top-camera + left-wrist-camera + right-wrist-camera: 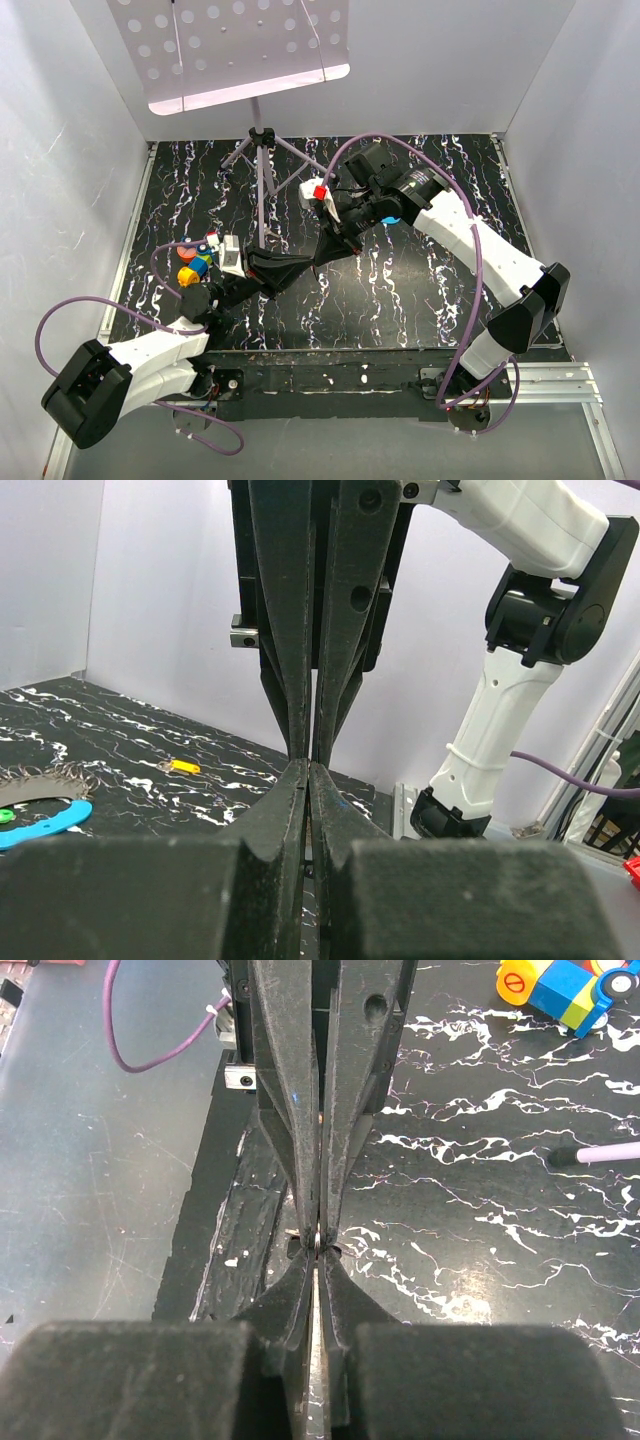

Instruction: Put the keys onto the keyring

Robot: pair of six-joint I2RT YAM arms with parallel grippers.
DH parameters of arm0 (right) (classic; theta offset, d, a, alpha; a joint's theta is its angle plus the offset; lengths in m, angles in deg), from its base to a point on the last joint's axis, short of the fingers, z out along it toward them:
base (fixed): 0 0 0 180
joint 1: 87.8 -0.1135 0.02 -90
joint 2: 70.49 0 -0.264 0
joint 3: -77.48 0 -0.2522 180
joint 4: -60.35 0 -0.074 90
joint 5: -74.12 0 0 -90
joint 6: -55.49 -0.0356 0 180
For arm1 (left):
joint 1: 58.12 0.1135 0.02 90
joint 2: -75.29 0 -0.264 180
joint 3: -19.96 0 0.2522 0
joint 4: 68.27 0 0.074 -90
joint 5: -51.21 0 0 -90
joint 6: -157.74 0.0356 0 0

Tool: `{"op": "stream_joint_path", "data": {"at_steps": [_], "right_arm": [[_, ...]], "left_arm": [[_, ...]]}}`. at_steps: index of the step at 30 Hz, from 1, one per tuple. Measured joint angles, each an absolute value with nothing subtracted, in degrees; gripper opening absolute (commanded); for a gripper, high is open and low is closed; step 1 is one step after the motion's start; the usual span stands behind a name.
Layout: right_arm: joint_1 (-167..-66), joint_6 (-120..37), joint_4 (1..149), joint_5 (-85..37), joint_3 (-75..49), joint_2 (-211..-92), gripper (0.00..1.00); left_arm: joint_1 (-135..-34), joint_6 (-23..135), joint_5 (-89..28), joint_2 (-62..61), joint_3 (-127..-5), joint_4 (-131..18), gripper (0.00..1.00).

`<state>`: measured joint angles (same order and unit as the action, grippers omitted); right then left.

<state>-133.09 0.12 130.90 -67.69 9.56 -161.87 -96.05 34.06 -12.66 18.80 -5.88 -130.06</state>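
My two grippers meet tip to tip above the middle of the marbled mat (420, 290). The left gripper (308, 259) (308, 766) is shut. The right gripper (340, 232) (317, 1245) is closed down on a thin grey metal strip seen edge-on, one of the keys (317, 1238), whose end sits pinched at the left fingertips (308, 1210). A bright blue curved piece and a grey bristly-edged piece lie flat on the mat at the far left of the left wrist view. A small yellow-headed piece (183, 767) lies on the mat beyond them.
A music stand (262, 140) rises from tripod legs at the back centre, its perforated desk overhead. Coloured toy blocks (195, 258) (560, 985) sit at the mat's left. Purple cables (80, 305) loop off both arms. White walls enclose the mat.
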Motion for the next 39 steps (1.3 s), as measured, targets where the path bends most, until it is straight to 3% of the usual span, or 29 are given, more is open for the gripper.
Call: {"op": "stream_joint_path", "data": {"at_steps": [5,12,16,22,30,31,32,39], "right_arm": [[-133.1,-0.6,130.9,-67.9,9.6,-161.9,0.01],[-133.2,-2.0,130.5,-69.2,9.6,-161.9,0.01],[-132.8,-2.9,129.9,-70.8,9.1,-161.9,0.01],[-130.8,-3.3,129.4,-71.5,8.6,-161.8,0.01],[-125.7,4.9,139.4,-68.2,16.7,-163.5,0.01],[-125.0,6.9,140.7,-67.9,18.6,-163.7,0.01],[-124.4,8.6,141.6,-67.8,19.6,-163.6,0.01],[-123.6,17.2,137.4,-68.6,8.8,-153.6,0.01]], "left_arm": [[-96.0,34.1,-12.4,18.8,-5.9,-130.2,0.00],[-95.8,34.3,-12.6,20.3,-5.9,-130.1,0.27],[-95.0,34.8,-12.9,25.3,-5.9,-129.9,0.32],[-93.6,36.1,-12.6,33.6,-5.9,-126.1,0.61],[-90.1,40.8,-8.8,43.6,-9.6,-105.5,0.75],[-90.1,41.9,-8.4,44.2,-10.7,-102.7,0.94],[-90.0,42.8,-8.1,44.6,-11.7,-100.2,0.98],[-89.9,51.2,-3.6,44.9,-17.7,-87.3,0.98]]}}
